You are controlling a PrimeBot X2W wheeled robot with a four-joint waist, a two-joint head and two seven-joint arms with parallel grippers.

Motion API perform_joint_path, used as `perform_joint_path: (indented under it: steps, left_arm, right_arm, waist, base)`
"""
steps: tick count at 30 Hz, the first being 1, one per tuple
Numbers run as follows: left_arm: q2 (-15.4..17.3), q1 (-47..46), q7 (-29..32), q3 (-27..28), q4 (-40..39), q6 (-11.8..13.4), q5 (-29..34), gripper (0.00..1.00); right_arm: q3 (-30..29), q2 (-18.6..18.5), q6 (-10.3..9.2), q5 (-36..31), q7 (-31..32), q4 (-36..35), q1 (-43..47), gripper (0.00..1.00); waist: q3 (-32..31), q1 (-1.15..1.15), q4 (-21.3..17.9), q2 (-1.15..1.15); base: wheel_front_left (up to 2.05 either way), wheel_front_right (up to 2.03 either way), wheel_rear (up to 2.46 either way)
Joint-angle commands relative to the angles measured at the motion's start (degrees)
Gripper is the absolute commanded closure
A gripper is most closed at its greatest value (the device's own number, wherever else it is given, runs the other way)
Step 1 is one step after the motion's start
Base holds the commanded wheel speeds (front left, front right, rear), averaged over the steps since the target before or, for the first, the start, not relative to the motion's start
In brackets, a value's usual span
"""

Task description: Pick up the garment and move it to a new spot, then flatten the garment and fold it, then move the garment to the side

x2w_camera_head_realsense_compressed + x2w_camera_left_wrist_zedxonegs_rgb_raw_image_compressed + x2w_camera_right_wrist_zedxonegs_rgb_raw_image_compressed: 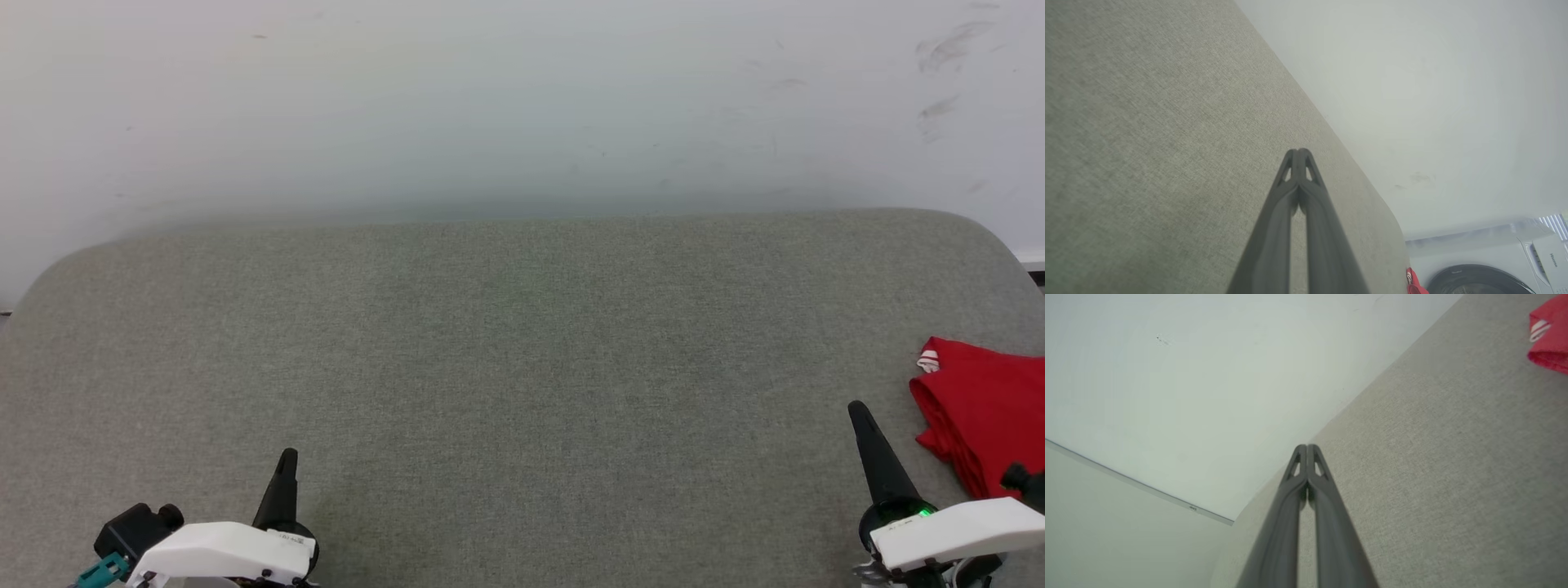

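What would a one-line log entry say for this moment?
left hand: shut, empty | right hand: shut, empty | garment: lying at far right of grey surface, not held

A grey-green fabric-covered surface (522,367) with rounded far corners spread across the near scene. Behind its far edge stood a white wall (522,106), scuffed with dark marks (947,49) at the far right. A white washing machine (1502,253) with a dark round door (1474,281) stood beyond the surface's right end.

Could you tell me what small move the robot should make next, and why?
Probably keep both grippers shut and away from the shirt. Both grippers are shut and hold nothing, the shirt lies folded at the right edge of the grey surface, and the left gripper sits far from it.
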Motion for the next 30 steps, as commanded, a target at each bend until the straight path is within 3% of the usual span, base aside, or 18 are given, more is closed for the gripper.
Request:
perform_joint_path:
  steps: [1, 30]
  left_arm:
    - [-0.1, -1.7, 0.4, 0.5, -0.5, -0.6, -1.5, 1.00]
    - [-2.0, -3.9, 4.9, 3.5, -0.2, -3.6, -16.2, 1.00]
  right_arm:
    - [-0.1, -0.3, -0.02, 1.9, 0.1, 0.0, -1.5, 1.00]
    - [-0.7, -0.3, -0.02, 19.1, 1.0, 4.6, -4.7, 1.00]
  waist:
    - [0.0, -0.01, 0.0, 0.00]
    - [0.9, -0.01, 0.5, 0.00]
  base:
    - [0.00, 0.00, 0.00]
    - [0.00, 0.00, 0.00]
